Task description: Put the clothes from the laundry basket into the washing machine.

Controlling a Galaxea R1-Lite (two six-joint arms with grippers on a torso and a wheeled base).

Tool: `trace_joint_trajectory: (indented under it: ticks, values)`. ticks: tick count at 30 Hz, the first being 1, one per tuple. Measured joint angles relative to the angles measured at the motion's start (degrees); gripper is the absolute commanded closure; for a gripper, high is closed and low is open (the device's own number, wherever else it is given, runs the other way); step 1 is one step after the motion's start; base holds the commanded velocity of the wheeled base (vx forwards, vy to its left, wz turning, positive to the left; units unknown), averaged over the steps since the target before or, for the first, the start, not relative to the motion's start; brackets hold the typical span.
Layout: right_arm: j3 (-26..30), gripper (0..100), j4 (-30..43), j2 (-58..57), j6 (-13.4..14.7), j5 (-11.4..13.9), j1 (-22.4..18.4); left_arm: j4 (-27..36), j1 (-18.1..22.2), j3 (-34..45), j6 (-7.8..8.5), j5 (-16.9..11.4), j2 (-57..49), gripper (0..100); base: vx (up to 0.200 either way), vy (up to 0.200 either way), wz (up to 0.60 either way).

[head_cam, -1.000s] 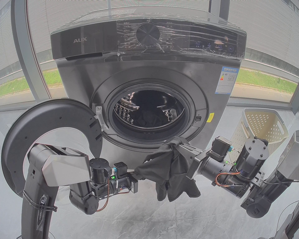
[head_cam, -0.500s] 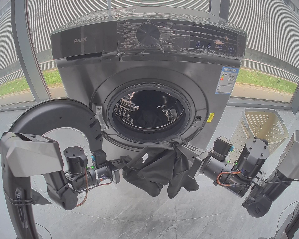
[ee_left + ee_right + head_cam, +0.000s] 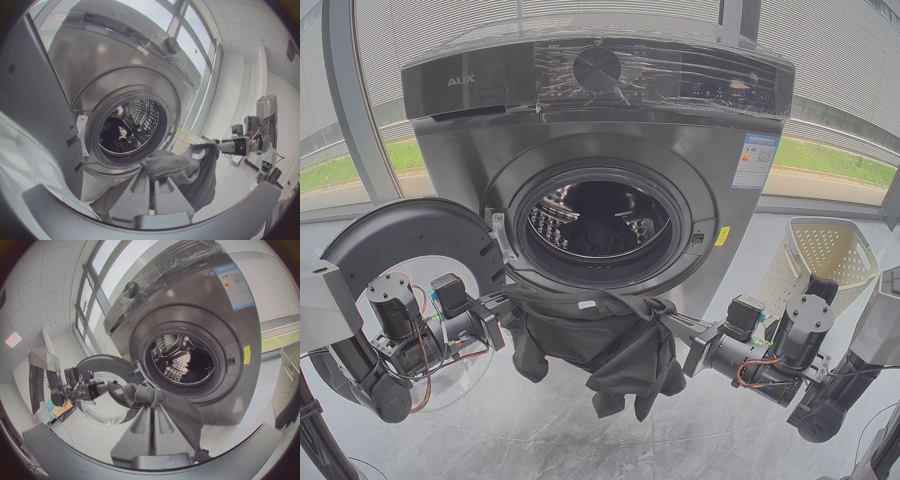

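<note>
grippers: two. left gripper [image 3: 509,304], fingers pressed together, pinching one end of the dark garment [image 3: 594,337]. right gripper [image 3: 670,316], fingers likewise pressed together, pinching the other end, where the cloth is bunched into a thick fold.

garment: one. charcoal to black soft fabric, creased, with a small white tag [image 3: 586,304] near its upper edge. it is stretched in a sagging line between the two grippers, with loose parts hanging lower at both ends. it hangs in the air above the floor [image 3: 550,431], just in front of the washing machine [image 3: 600,144] and below the lower rim of the drum opening [image 3: 600,275]. whether it touches the rim cannot be told.

washing machine: one. grey front-loader, drum open. door [image 3: 412,231]: one, round, swung wide to the left side of the machine, behind the left arm.

dark laundry [image 3: 600,236] lies at the bottom of the drum; number of pieces cannot be told.

laundry basket [image 3: 831,250]: one. pale perforated plastic, on the floor by the right side of the machine, behind the right arm.
</note>
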Motion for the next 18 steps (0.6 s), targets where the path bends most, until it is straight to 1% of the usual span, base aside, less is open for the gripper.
trace_joint_trajectory:
  ticks: [8, 15, 18]
  values:
    - [1.05, 100, 0.02, 3.58, -0.22, 0.00, -1.21, 0.02, -0.10, -0.99, -0.26, 0.13, -2.07, 100, 0.000, 0.000, 0.00]
    - [2.69, 100, 0.00, 6.07, -0.22, -0.09, -0.57, 0.02, -0.62, -0.99, -0.20, 0.17, -2.89, 100, 0.000, 0.000, 0.00]
    - [2.21, 100, -0.01, 8.11, -0.24, -0.09, -0.44, 0.02, -0.82, -1.02, -0.13, 0.17, -3.04, 100, 0.000, 0.000, 0.00]
